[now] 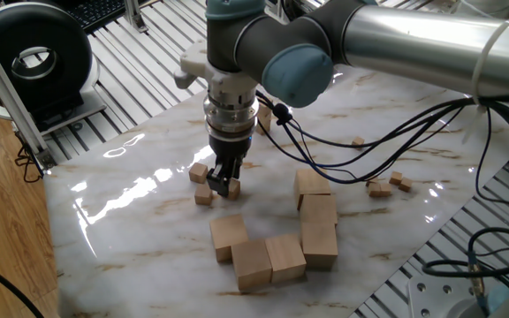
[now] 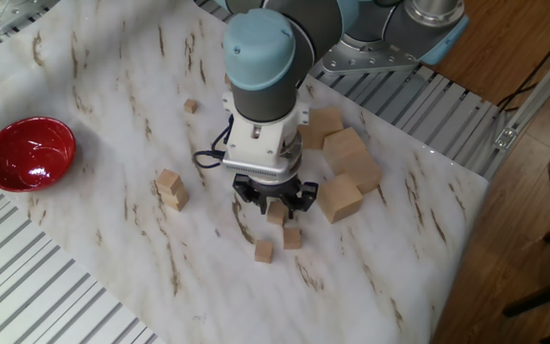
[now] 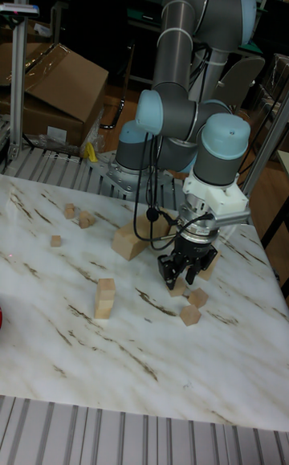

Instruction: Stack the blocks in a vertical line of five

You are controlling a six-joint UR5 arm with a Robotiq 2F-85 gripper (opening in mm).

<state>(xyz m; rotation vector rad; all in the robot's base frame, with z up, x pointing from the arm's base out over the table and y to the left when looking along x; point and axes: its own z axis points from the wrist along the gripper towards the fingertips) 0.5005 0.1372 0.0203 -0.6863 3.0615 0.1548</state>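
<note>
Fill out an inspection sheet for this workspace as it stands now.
Surface: marble-patterned table, glossy, with glare.
Job's things: a stack of small blocks stands apart; three more small blocks sit near the gripper, one between its fingers, two loose.
Clutter: large wooden cubes clustered together; tiny cubes scattered; a red bowl near the table edge.
Grippers: low at the table, fingers around a small block; cannot tell whether clamped.
Cables: black cables hang from the arm above the table.
Surroundings: cardboard box; black fan; wooden floor.
</note>
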